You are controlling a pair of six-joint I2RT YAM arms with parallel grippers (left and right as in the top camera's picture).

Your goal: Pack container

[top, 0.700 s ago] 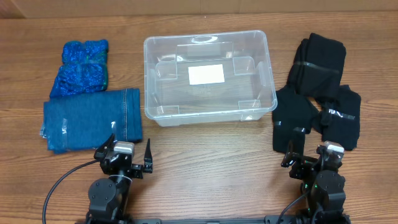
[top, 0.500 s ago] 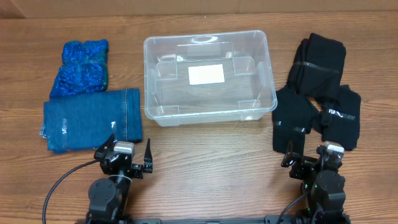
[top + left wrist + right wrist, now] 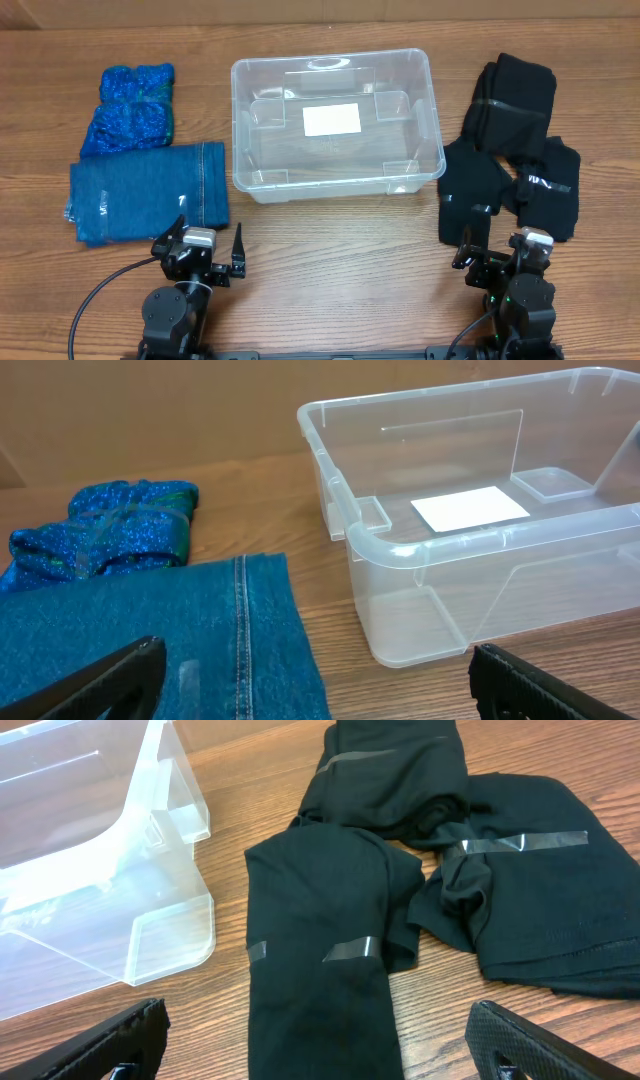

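Observation:
The clear container (image 3: 434, 140) stands empty at the table's middle back, a white label on its bottom; it also shows in the left wrist view (image 3: 372, 547) and the right wrist view (image 3: 170, 910). Folded blue jeans (image 3: 140, 190) and a sparkly blue cloth (image 3: 130, 105) lie to its left. Three taped black folded garments (image 3: 510, 150) lie to its right. My left gripper (image 3: 210, 250) is open and empty just in front of the jeans (image 3: 150, 630). My right gripper (image 3: 497, 248) is open and empty in front of the nearest black garment (image 3: 320, 970).
The wooden table (image 3: 340, 260) runs under everything. A brown cardboard wall (image 3: 150, 410) stands behind the table. A black cable (image 3: 95, 300) trails from the left arm's base.

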